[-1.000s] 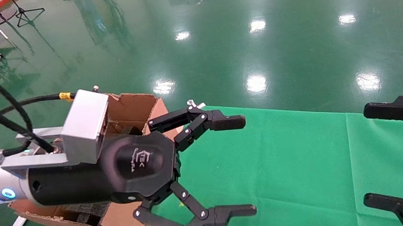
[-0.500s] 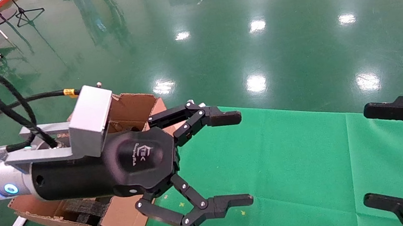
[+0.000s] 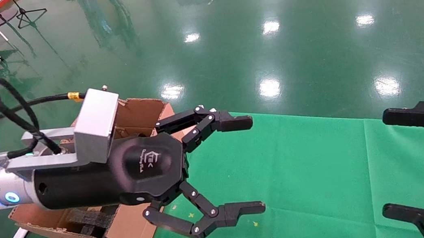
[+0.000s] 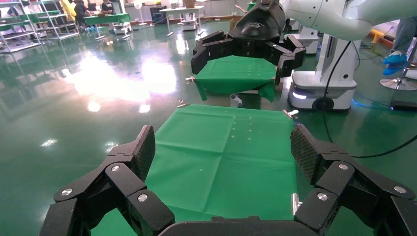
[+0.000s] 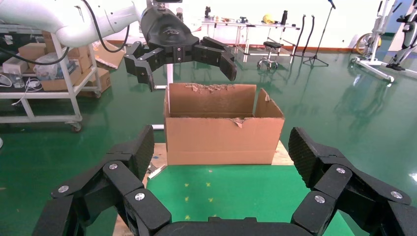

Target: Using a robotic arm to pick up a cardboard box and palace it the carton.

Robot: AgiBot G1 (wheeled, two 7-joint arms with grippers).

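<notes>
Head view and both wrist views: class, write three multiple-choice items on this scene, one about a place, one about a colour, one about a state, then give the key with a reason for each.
1. Where does the carton stand?
A. at the left end of the green cloth
B. in the middle of the cloth
C. under the right gripper

2. What colour is the cloth?
A. blue
B. green
C. grey

3. How is the left gripper?
A. shut on a box
B. shut, empty
C. open, empty

Key: 1 A, it sits off the cloth's left edge, partly behind the left arm; 2 B, green in all views; 3 C, its fingers are spread with nothing between them. The right gripper, at the right edge, is open too.
</notes>
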